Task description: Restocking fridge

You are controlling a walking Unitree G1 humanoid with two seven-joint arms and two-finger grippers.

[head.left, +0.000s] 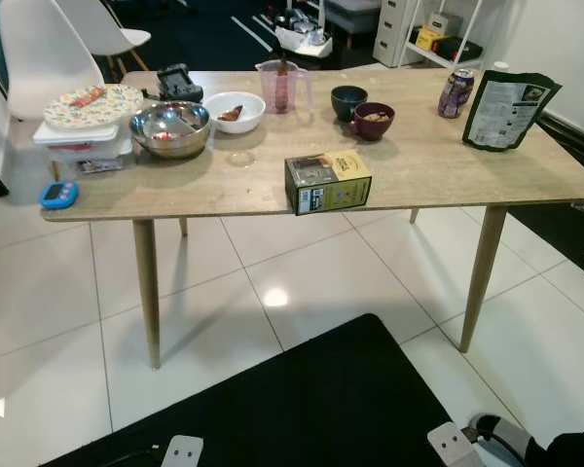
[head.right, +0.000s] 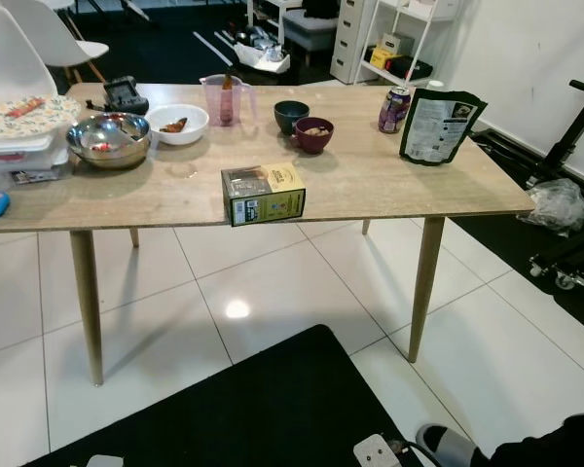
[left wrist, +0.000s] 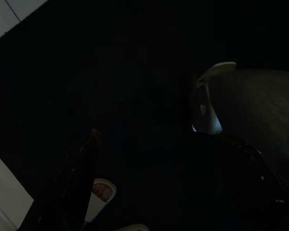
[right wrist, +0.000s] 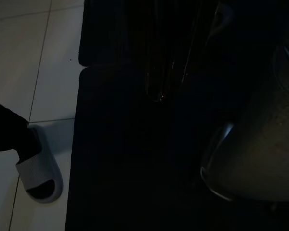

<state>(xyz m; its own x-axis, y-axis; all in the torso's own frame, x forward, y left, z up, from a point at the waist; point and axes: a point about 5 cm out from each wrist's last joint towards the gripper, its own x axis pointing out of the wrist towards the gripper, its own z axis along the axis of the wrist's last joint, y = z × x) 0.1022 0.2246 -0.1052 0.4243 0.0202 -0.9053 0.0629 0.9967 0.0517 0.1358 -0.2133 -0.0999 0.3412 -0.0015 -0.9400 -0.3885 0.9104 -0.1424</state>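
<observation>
- Head views: bright, even indoor light; sharp throughout, no motion blur.
- Overhead lamp mirrored as a white glare spot on the glossy floor tiles (head.left: 275, 297) under the wooden table (head.left: 438, 165).
- Soft, faint shadows beneath the table legs; the steel bowl (head.left: 170, 127) carries specular highlights.
- Black mat (head.left: 311, 409) reads as flat dark, no detail.
- Slight wide-angle bowing toward the frame edges.
- Left wrist view: very dark, grainy; a pale strip of tile at one corner.
- Right wrist view: dim over the mat; lit tiles and a grey slipper (right wrist: 38, 171) show clearly.
</observation>
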